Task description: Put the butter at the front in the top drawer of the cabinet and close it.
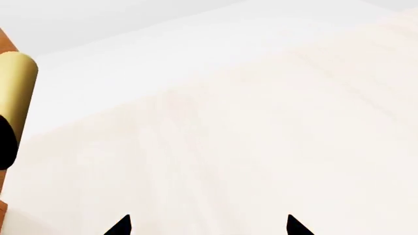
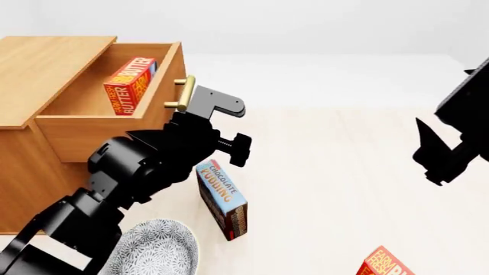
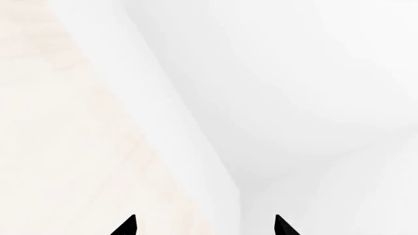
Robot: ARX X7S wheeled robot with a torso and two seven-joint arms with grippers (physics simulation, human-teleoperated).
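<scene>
**Drawer open, butter in, and my left claw right beside the handle**

My left claw [image 1: 207, 226] is spread: in its wrist view the two black tips stand apart with nothing between them, looking out over pale wood. At that view's edge the brass bar handle [image 1: 14, 105] looms very close. In the head view my left arm sits just in front of the top drawer [image 2: 107, 123], which stands pulled out of the cabinet [image 2: 31, 166]. My right claw [image 3: 203, 226] is likewise spread and empty, raised well away at the far right.

The butter [image 2: 130, 86] lies tilted inside the open drawer, leaning against its inner wall. So what remains, I judge, is the closing.

That is where trouble could come. If I push off-centre on the drawer front or catch the handle with one tip, the drawer may skew rather than slide. A hard shove could topple the leaning carton. My bulky forearm also hangs over the chocolate pudding box [image 2: 221, 200] and the patterned bowl [image 2: 157, 249], and a careless sweep could knock either. A second butter carton [image 2: 386, 264] sits at the near right edge, well apart.

The tabletop [image 2: 344, 172] is pale, faintly grained wood. Beyond it the room is plain white, featureless walls.
</scene>
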